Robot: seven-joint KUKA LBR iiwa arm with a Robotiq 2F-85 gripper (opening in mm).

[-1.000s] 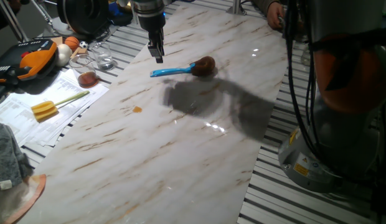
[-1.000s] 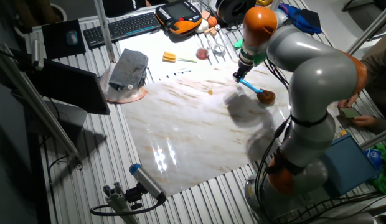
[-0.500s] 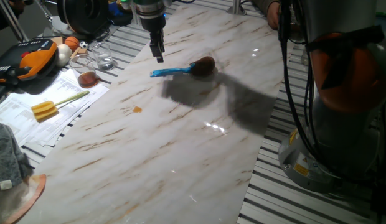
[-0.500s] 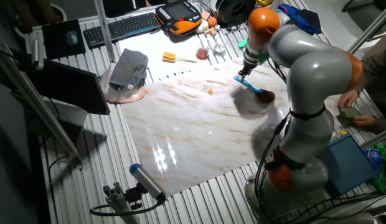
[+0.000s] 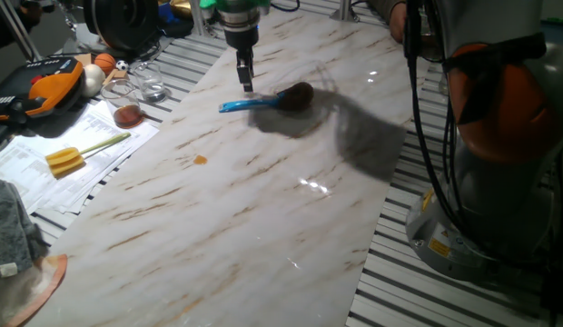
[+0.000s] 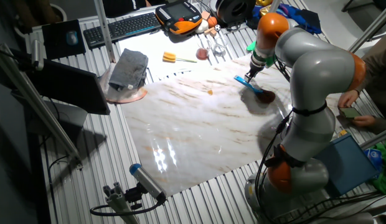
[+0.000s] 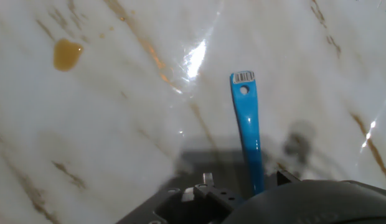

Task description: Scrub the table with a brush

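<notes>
Flat on the long white marble-look slab with tan-brown streaks [image 5: 263, 209] lies the small dish brush with a thin bright blue handle and a rounded brown bristle head [image 5: 263, 100], at the far part of the table as one fixed view shows it. Its bristle head points toward the robot's base and its handle tip toward the cluttered side. Directly above the middle of the handle hangs the dark two-finger gripper [image 5: 247, 84], pointing straight down, its fingertips close over the blue handle but, as far as can be made out, not closed on it. Whether the fingers stand apart or together cannot be told from either fixed view, and the hand view hides them behind the dark body of the hand.

From the hand camera the blue handle [image 7: 248, 130] runs up the middle of the picture, with a hole and a barcode label at its free end. A small amber spot [image 7: 67, 54] sits on the glossy slab, well apart from the handle, on its left.

The other fixed view shows the grey and orange arm [image 6: 317, 81] bent over the table's far edge, the gripper [image 6: 251, 73] just above the brush [image 6: 256, 89]. Beside the slab, on white papers, lies a yellow-headed tool with a pale green handle [image 5: 80, 154].
</notes>
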